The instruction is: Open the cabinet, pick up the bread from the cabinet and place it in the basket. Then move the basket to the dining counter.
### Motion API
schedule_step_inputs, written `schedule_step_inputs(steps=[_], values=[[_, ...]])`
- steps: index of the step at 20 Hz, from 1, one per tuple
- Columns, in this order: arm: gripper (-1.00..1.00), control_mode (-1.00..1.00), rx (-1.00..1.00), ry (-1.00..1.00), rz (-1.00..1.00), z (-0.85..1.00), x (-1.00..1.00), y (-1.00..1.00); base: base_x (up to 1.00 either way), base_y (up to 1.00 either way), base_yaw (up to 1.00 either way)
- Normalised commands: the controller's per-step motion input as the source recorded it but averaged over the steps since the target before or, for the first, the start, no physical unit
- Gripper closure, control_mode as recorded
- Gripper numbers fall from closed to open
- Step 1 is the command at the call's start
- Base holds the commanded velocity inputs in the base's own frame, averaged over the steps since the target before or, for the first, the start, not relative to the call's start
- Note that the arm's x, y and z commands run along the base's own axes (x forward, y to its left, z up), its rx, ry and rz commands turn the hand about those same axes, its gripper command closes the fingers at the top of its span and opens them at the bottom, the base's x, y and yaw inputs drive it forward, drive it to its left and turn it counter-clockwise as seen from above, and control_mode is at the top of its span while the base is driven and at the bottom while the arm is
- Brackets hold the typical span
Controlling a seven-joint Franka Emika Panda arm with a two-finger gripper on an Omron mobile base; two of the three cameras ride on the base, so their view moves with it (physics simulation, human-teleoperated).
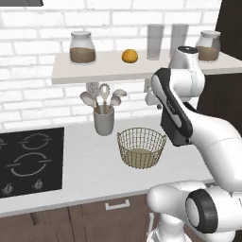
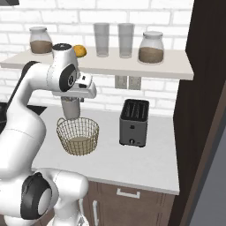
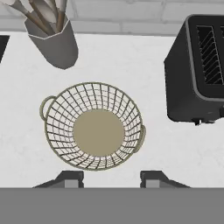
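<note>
The bread (image 1: 130, 56) (image 2: 80, 50), a small golden-orange bun, lies on an open white wall shelf (image 1: 108, 71) between glass jars and tumblers. Below it, the wire-mesh basket (image 1: 127, 142) (image 2: 66, 132) (image 3: 57, 127) stands on the white worktop with only its beige base showing inside. My gripper (image 3: 111, 180) hangs straight above the basket's near rim. It is open, its two dark fingertips (image 3: 70, 179) apart with nothing between them. In the base views my hand (image 2: 84, 88) is level with the shelf's underside, well above the basket. The dining counter is out of view.
A grey utensil crock (image 1: 104, 120) (image 3: 54, 43) stands just behind the basket's left. A black toaster (image 2: 133, 122) (image 3: 199, 70) sits to its right. The black cooktop (image 1: 30, 160) lies at the left, and a tall dark panel (image 2: 198, 110) borders the worktop on the right.
</note>
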Motion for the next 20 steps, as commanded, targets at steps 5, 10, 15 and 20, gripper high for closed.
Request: schedule_step_inputs(steps=[5, 10, 15, 20], values=[[-1.0, -1.0, 0.0, -0.02, 0.0, 0.03, 0.0, 0.06, 0.0, 0.0, 0.0], [-1.0, -1.0, -0.01, -0.29, 0.0, 0.74, -0.35, 0.53, 0.0, 0.0, 0.0], [-1.0, -1.0, -0.01, -0.35, 0.0, 1.0, -0.17, 0.6, 0.0, 0.0, 0.0], [-1.0, -1.0, -0.01, -0.1, -0.02, 0.75, 0.58, 0.22, 0.0, 0.0, 0.0]])
